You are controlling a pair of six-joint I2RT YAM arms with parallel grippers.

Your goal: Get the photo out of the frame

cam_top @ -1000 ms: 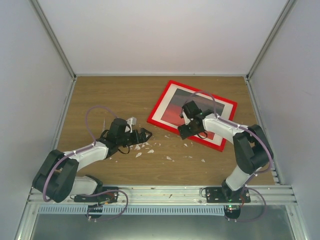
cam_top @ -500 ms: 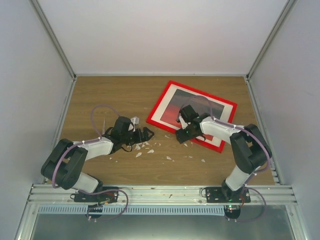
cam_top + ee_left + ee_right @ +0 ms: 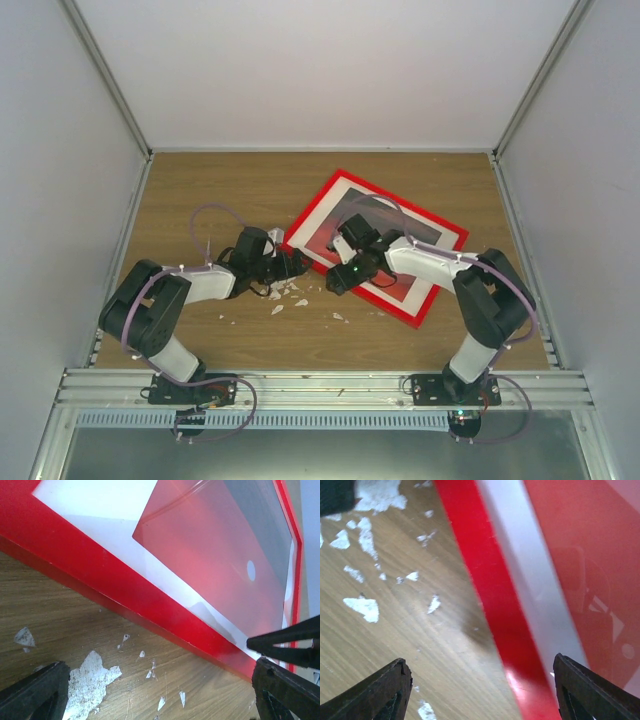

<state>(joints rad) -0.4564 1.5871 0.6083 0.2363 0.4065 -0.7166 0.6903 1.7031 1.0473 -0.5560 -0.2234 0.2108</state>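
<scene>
Frame (image 3: 314, 207) lies flat and skewed, centre-right on the wooden table (image 3: 200, 190), photo (image 3: 215, 550) seated inside. Left gripper (image 3: 291, 263) and right gripper (image 3: 336, 282) are at its lower-left edge, jaws spread, holding nothing.

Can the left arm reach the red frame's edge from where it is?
Probably yes. The left hand is open, facing the frame edge, with only table and small white flakes between them.
</scene>
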